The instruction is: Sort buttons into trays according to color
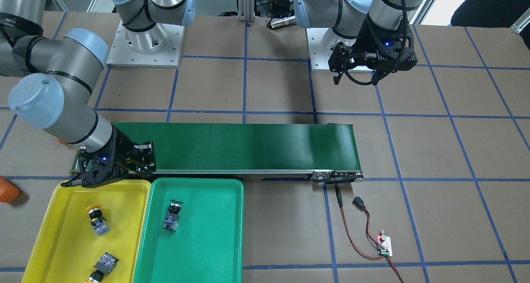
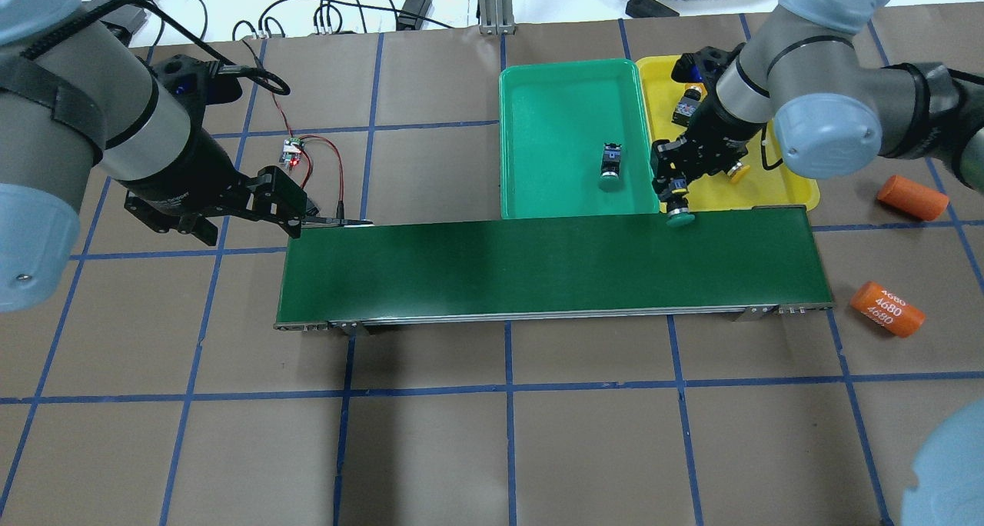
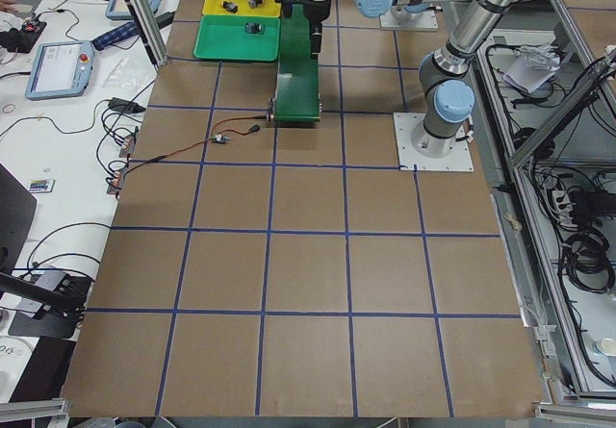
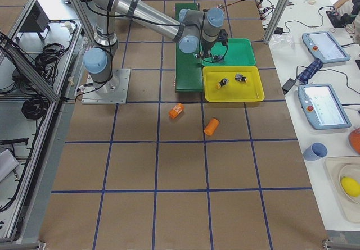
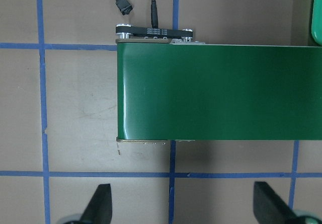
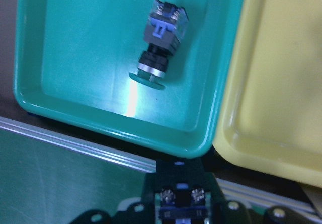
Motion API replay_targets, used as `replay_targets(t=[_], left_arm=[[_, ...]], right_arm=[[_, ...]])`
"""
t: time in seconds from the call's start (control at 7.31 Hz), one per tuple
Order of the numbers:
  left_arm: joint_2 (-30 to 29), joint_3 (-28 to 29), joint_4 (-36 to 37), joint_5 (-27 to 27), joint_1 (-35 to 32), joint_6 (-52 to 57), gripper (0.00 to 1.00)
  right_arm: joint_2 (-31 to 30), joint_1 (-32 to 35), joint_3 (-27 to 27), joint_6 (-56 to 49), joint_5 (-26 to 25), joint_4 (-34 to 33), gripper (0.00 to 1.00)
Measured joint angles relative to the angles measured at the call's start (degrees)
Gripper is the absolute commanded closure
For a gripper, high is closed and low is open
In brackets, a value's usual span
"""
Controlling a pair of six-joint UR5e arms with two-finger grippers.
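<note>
- Closest to the right wrist camera: grey wire end of a green button [image 6: 178,206], pinched tight in the right pincer [image 2: 676,190].
- Hangs long side up and down by the look of things, wire end up near the wrist, green cap down at the far edge of the belt [image 2: 538,272].
- Sits right by the seam where the two trays meet, just beside the near corner of the green tray [image 2: 561,118].
- Needs to go forward and toward the robot's left to get over the green tray.
- Must not go toward the robot's right: yellow tray [image 1: 62,233] that way, wrong colour.
- Lying on its side in the green tray: a second green button [image 2: 610,168], cap toward the belt.
- Lying in the yellow tray: one yellow button [image 1: 97,221] and the other yellow button [image 1: 105,262].
- Right pincer closed on the held button only; no sure sign of touching a tray rim.
- Left pincer [image 5: 183,206] spread wide open, holds nothing, hovers over the other end of the belt, well apart from both trays.
- Right arm much nearer to the trays, so best placed for the drop.
</note>
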Motion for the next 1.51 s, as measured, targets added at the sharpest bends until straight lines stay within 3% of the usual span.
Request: replay_targets(t=[0.14, 0.27, 0.41, 1.23, 1.51], left_arm=[[0.0, 0.0, 0.0, 0.0, 0.0, 0.0, 0.0], [0.0, 0.0, 0.0, 0.0, 0.0, 0.0, 0.0], [0.0, 0.0, 0.0, 0.0, 0.0, 0.1, 0.0], [0.0, 0.0, 0.0, 0.0, 0.0, 0.0, 0.0], [0.1, 0.0, 0.0, 0.0, 0.0, 0.0, 0.0]], right_arm=[[0.4, 1.3, -1.5, 0.1, 1.2, -2.5, 0.9], [0.6, 2.3, -2.1, 0.2, 2.0, -6.2, 0.65], [0.9, 2.9, -2.1, 0.3, 2.6, -8.8, 0.34], [1.3, 3.1, -2.1, 0.7, 1.7, -9.8, 0.32], [0.4, 3.1, -2.7, 0.7, -1.0, -7.0, 0.32]])
